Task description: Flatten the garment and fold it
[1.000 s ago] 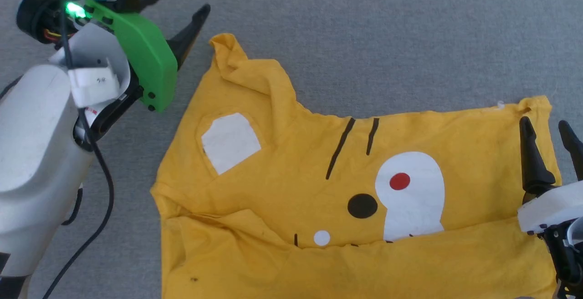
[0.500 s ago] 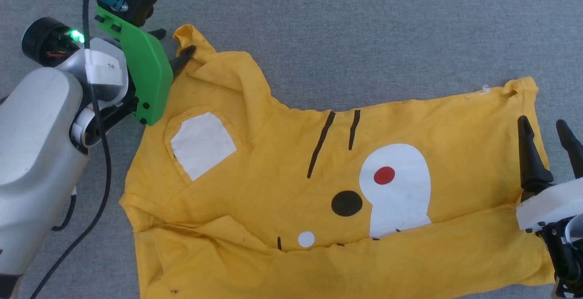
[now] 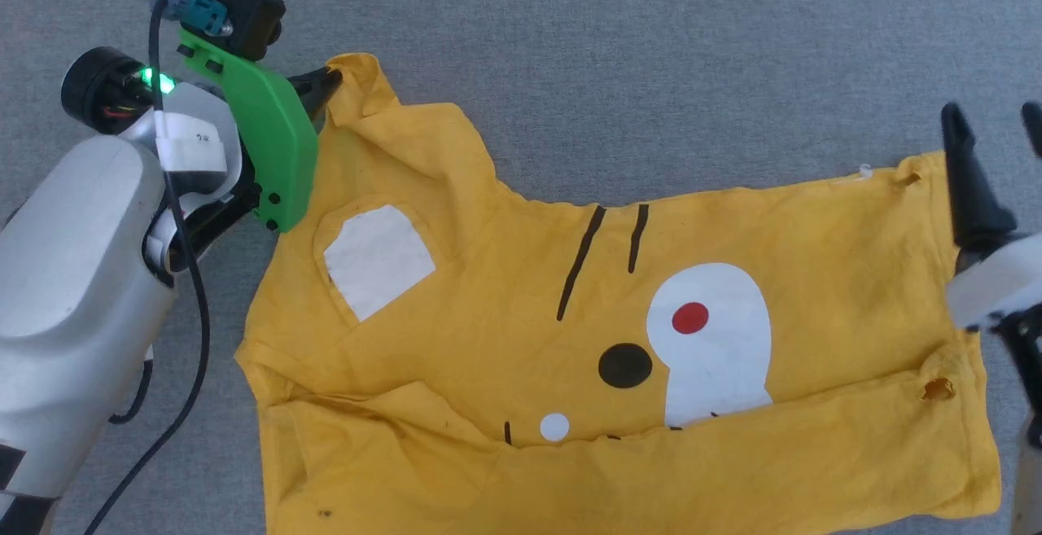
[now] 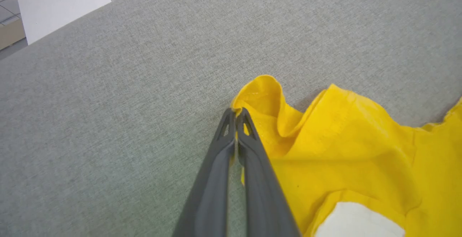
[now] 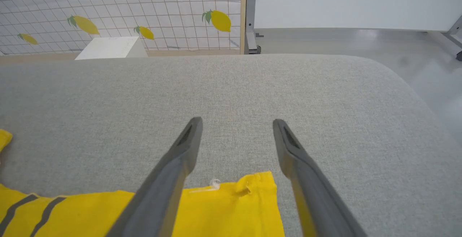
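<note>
The left tool [image 4: 236,112] has its two dark fingers pressed together, pinching a curled yellow edge of the garment [image 4: 343,139]; a sliver of yellow shows between the fingers just below the tips. In the head view this left tool [image 3: 326,81] sits at the upper left of the frame, at the garment's [image 3: 488,274] topmost raised point, behind a glossy green plastic bracket [image 3: 273,140] on the pale wrist.

The right tool [image 5: 236,121] is spread wide, its tapered matte fingers straddling the garment's [image 5: 223,211] corner at the bottom centre of the right wrist view; whether they touch the cloth I cannot tell. In the head view the right tool [image 3: 995,124] stands at the right edge of the frame, beside the garment's upper right corner.

The garment lies across the middle and lower part of the head view. It is thin, soft yellow cloth, lightly creased, with its lower band folded up over the print. The print has a white muzzle shape [image 3: 716,339] with a red dot [image 3: 690,317], a black round spot [image 3: 625,366], two black stripes and a white patch [image 3: 376,260]. A small ragged hole [image 3: 938,389] shows near its right edge.

Underneath is the tabletop [image 3: 651,46], covered in grey woven fabric, with a rounded corner [image 5: 397,74].
</note>
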